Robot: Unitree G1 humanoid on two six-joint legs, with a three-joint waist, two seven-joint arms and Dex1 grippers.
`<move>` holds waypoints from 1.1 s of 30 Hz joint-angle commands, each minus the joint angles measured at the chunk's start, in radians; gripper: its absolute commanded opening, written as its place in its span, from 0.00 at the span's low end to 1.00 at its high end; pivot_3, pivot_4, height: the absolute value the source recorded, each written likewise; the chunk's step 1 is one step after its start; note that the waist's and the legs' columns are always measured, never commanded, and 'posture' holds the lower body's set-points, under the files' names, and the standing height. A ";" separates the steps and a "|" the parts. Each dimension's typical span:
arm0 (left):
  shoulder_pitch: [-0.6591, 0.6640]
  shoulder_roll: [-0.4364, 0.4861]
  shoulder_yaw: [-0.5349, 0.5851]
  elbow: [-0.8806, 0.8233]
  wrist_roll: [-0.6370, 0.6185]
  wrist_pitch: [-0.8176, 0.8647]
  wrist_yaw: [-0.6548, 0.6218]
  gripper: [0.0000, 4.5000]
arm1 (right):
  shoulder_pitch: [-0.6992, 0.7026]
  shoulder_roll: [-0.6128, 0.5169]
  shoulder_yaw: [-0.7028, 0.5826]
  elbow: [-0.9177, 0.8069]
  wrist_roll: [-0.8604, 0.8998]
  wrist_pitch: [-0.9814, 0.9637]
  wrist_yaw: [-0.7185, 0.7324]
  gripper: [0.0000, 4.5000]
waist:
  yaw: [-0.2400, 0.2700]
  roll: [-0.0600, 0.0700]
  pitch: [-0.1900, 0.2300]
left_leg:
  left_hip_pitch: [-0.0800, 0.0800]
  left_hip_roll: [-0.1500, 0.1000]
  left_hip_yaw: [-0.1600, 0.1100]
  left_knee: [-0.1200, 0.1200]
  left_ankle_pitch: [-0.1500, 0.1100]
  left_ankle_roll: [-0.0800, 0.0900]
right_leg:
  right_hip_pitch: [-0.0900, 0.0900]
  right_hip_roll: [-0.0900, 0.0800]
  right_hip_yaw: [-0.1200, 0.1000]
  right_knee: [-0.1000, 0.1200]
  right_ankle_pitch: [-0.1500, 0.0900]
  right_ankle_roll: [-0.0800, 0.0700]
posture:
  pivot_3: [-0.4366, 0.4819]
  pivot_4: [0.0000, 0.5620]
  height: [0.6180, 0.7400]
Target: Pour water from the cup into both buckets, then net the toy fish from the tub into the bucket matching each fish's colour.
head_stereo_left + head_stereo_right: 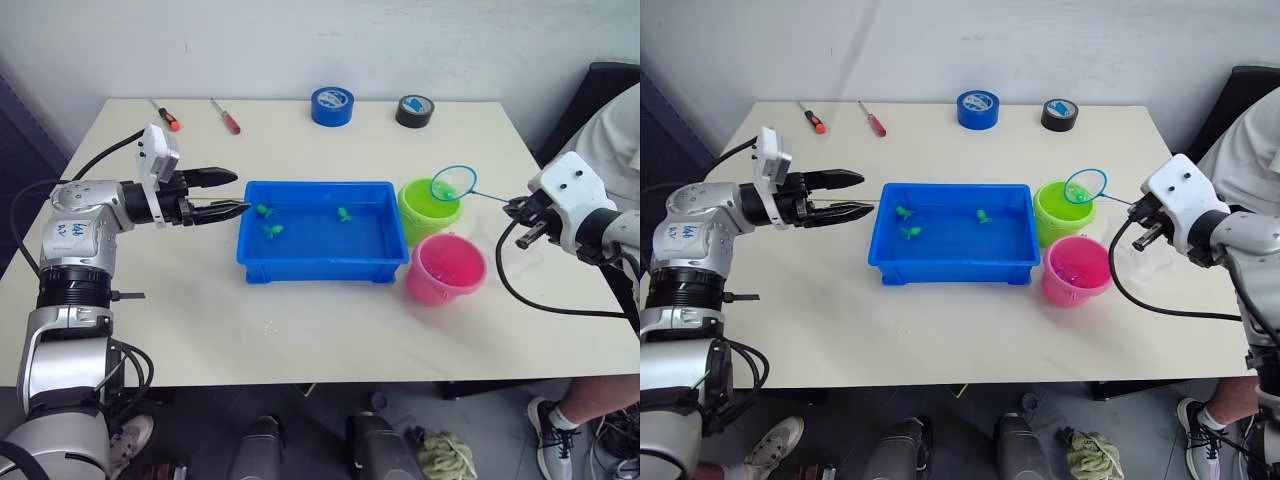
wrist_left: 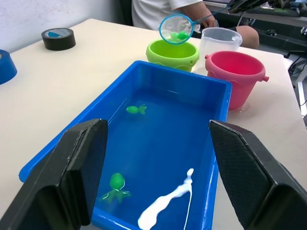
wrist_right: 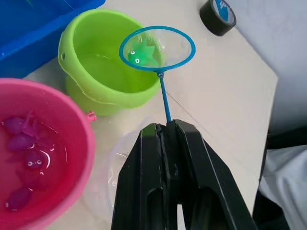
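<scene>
The right gripper (image 3: 168,132), clamped on the net (image 3: 157,49) handle, holds a green fish (image 3: 140,54) above the green bucket (image 3: 103,62) (left gripper (image 1: 222,194) gapes idle); tipping off-centre could drop it outside.

Right gripper (image 3: 168,132): two black fingers pressed together on the thin blue handle of the small hand net with a light blue round hoop (image 3: 157,49).

Landmark: lime green round plastic bucket (image 3: 91,91).
- Net hoop held over the green bucket's rim, on the side toward the black tape roll (image 3: 217,16); one small green toy fish (image 3: 141,54) lies in the mesh.
- Water visible inside the green bucket.
- Bright pink round plastic bucket (image 3: 72,158) just beside the green bucket, holding water and several pink/magenta toy fish (image 3: 24,143).
- Corner of the bright blue plastic tub (image 3: 29,33) just beside the green bucket, opposite side from the gripper.
- Clear plastic measuring cup (image 3: 117,163) near the green bucket, beneath the gripper fingers, partly hidden.
- All on a cream table (image 3: 225,86).
</scene>
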 commanded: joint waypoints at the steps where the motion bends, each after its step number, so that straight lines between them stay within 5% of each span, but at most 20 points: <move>1: -0.031 0.002 0.009 0.000 0.004 -0.021 -0.010 0.82 | 0.012 -0.030 0.019 -0.045 -0.086 -0.099 -0.030 0.00 | 0.000 0.000 0.000 | 0.000 0.000 0.000 0.000 0.000 0.000 | 0.000 0.000 0.000 0.000 0.000 0.000 | 0.48 0.27 0.95; 19: -0.015 0.001 0.018 -0.009 0.005 -0.023 -0.015 0.82 | 0.058 -0.136 0.187 0.035 -0.706 -0.604 -0.316 0.00 | 0.001 0.000 0.000 | 0.000 -0.001 0.000 0.001 0.000 0.000 | 0.000 0.000 0.000 0.001 0.000 0.000 | 0.48 0.27 0.95; 33: 0.003 0.002 0.021 -0.026 -0.001 -0.014 -0.016 0.82 | 0.143 -0.089 0.146 0.007 -0.865 -0.662 -0.376 0.00 | -0.001 0.000 0.000 | 0.001 -0.001 0.001 0.002 0.000 -0.001 | 0.000 0.000 0.001 0.003 0.000 0.000 | 0.48 0.27 0.95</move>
